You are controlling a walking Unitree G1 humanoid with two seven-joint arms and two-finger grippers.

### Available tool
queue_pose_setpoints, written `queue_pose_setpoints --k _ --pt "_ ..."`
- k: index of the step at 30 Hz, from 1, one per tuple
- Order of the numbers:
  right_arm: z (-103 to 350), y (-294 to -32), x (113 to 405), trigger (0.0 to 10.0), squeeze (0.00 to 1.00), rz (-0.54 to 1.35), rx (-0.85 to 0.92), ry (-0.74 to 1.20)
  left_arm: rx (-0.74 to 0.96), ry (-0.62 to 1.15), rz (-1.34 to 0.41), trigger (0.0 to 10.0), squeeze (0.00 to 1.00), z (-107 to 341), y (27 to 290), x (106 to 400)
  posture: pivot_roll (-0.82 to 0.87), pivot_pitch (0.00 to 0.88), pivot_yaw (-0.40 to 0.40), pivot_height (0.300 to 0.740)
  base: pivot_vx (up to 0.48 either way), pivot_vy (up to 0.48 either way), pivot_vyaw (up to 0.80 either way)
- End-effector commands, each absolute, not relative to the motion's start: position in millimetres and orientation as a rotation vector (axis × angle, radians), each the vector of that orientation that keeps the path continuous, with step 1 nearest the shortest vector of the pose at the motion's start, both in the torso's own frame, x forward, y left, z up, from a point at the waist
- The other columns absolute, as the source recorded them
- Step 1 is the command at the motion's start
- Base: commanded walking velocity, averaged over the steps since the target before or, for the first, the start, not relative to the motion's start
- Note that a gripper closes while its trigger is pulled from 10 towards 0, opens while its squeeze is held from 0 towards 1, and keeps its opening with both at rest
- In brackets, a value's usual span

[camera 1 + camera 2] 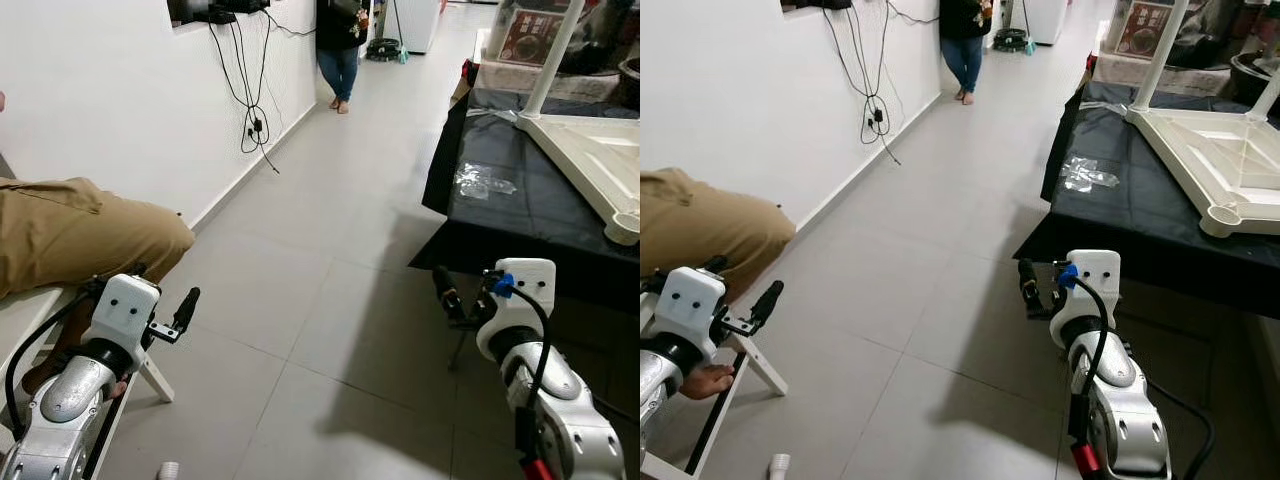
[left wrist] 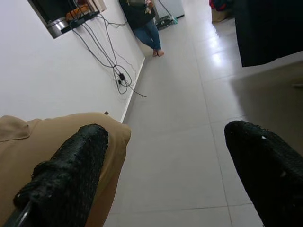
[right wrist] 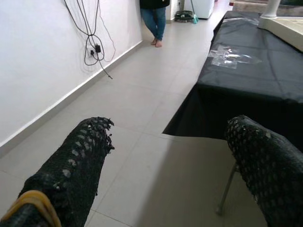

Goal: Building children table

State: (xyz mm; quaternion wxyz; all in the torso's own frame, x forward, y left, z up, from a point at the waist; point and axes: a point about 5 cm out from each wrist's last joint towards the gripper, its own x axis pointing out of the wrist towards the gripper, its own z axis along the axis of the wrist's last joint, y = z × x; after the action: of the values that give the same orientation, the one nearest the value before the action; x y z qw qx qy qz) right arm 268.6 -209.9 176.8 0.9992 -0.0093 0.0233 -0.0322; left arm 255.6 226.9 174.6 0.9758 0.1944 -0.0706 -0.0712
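The children table (image 1: 1225, 160), a white plastic unit, lies upside down on a work table covered with a black cloth (image 1: 1140, 215), with two white legs (image 1: 1162, 45) already fitted and standing up from its far corners and an empty round leg socket (image 1: 1223, 215) at its near corner. Strips of clear tape lie flat on the cloth, to the left of the children table and apart from it. The right gripper (image 3: 165, 161) hangs in free air over the grey tiled floor (image 1: 930, 270), short of the near-left corner of the black cloth and above the level of the work table; its jaws are spread wide, hold nothing and touch nothing. The left gripper (image 2: 161, 170) hangs well to the left of the black cloth, across the open floor; its jaws are likewise spread wide and grasp nothing. Directly beside the left gripper is the knee of a seated person in tan trousers (image 1: 85, 235), whose seat has a white frame (image 1: 735, 375). A second person in jeans (image 1: 340, 50) stands barefoot far down the floor, beside the white wall (image 1: 110, 90), where black cables (image 1: 250, 90) hang down to a socket.
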Motion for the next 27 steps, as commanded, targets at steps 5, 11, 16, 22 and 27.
queue_pose_setpoints --k 5,11,16,22,27 --pt "178.6 -210.2 266.7 10.0 0.0 -0.062 -0.025 0.043 0.374 -0.144 -0.164 10.0 1.0 171.5 223.2 253.1 0.09 0.039 -0.044 0.74 0.0 0.0 0.0" --pt "180.2 -210.5 264.5 10.0 0.0 -0.059 -0.034 0.025 0.42 -0.111 -0.108 10.0 1.0 167.9 227.1 254.2 0.09 0.043 -0.045 0.74 0.0 0.0 0.0" --pt "180.6 -209.4 262.8 10.0 0.0 -0.061 -0.033 0.015 0.423 -0.096 -0.108 10.0 0.0 165.9 227.0 255.0 0.08 0.048 -0.045 0.74 0.0 0.0 0.0" --pt "181.7 -214.1 260.7 10.0 0.0 -0.067 -0.044 0.017 0.41 -0.084 -0.13 10.0 0.0 163.1 221.2 252.6 0.08 0.058 -0.049 0.74 0.0 0.0 0.0" --pt "182.4 -216.4 260.2 10.0 0.0 -0.07 -0.051 0.02 0.397 -0.077 -0.134 10.0 0.0 161.9 219.1 250.9 0.07 0.065 -0.053 0.74 0.0 0.0 0.0"
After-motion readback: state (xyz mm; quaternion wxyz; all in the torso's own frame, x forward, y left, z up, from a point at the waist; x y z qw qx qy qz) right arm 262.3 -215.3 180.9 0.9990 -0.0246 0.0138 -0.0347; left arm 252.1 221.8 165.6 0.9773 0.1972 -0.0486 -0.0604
